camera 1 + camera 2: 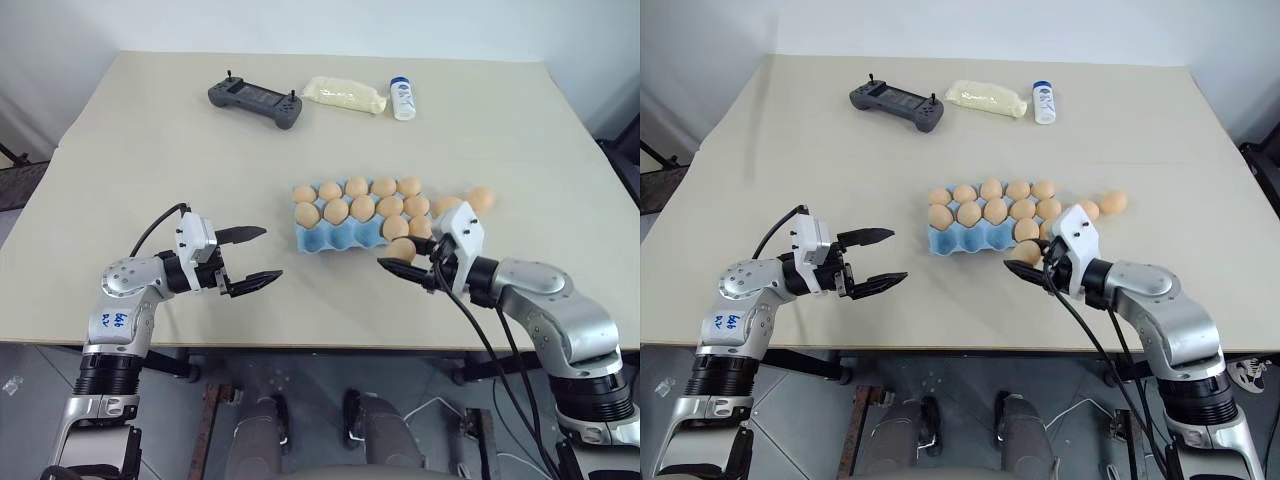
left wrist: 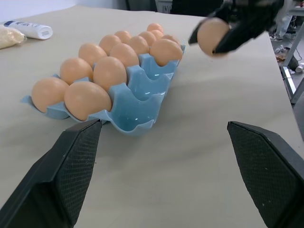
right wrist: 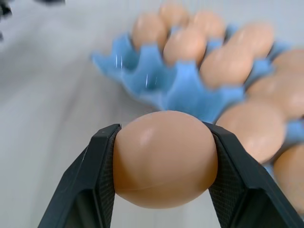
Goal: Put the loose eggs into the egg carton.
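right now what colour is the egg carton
Light blue; the egg carton shows best in the left wrist view.

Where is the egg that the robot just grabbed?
The egg is pinched in the right claw, lifted just off the table at the near right corner of the blue egg carton.

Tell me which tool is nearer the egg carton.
Right. The right tool, gripping an egg, is just off the egg carton's near right corner; the left tool hangs open farther off its left.
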